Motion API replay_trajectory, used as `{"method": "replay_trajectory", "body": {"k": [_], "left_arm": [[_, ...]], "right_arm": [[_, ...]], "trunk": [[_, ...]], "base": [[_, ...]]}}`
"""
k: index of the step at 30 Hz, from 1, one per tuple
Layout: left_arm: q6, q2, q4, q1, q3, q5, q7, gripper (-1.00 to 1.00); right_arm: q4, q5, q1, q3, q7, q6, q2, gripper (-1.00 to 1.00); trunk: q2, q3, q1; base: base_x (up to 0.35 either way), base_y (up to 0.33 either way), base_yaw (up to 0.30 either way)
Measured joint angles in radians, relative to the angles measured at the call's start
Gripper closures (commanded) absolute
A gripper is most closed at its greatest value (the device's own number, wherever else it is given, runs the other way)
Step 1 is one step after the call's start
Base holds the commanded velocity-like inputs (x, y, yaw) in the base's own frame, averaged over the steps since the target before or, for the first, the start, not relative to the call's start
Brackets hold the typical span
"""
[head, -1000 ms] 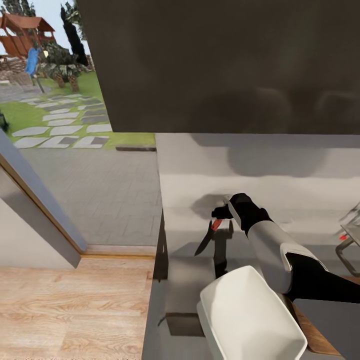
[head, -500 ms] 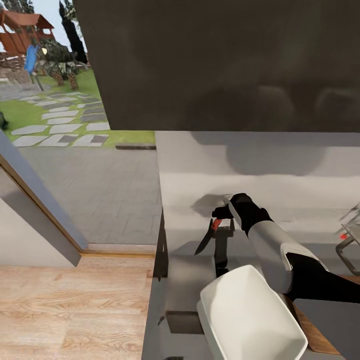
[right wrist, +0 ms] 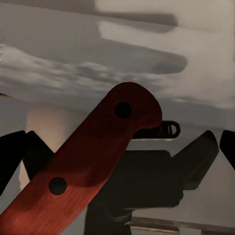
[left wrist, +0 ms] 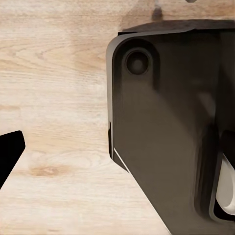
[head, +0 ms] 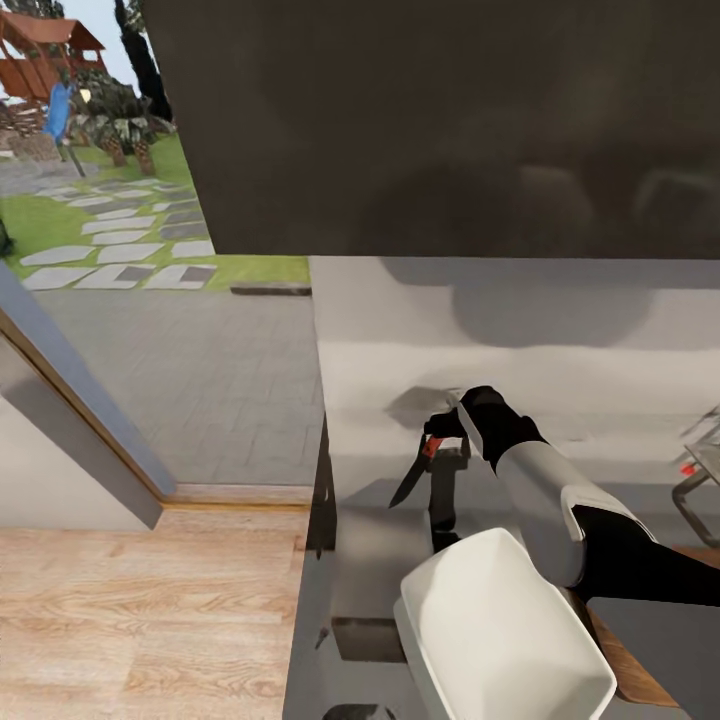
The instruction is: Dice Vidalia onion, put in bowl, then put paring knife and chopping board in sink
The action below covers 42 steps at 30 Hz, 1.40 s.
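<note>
The right gripper (head: 437,440) is open around the paring knife's handle above the countertop (head: 370,550), while the sink (head: 700,480) lies well right, past the white bowl (head: 500,630) near the robot.

- We see bright daylight outdoors at ten o'clock in the head view, dim murk above.
- Soft shadows smear the grey countertop (head: 380,560).
- Wrist views look blurred, edges soft.
</note>
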Motion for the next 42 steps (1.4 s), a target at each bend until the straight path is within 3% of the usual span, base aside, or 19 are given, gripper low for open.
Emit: {"method": "replay_trajectory", "body": {"k": [13,42], "left_arm": [[0.000,0.000,0.012,0.000,0.000,-0.001,0.000,-1.00],[0.000,0.001,0.012,0.000,0.001,-0.001,0.001,-1.00]], "right_arm": [[0.000,-0.009,0.000,-0.001,-0.005,-0.005,0.002,-1.00],[-0.001,-0.004,0.000,0.000,0.001,0.001,0.003,-1.00]], "trunk": [[0.000,-0.001,0.000],[0.000,-0.001,0.000]], "base": [[-0.168,-0.025,0.000],[0.040,-0.001,0.000]]}}
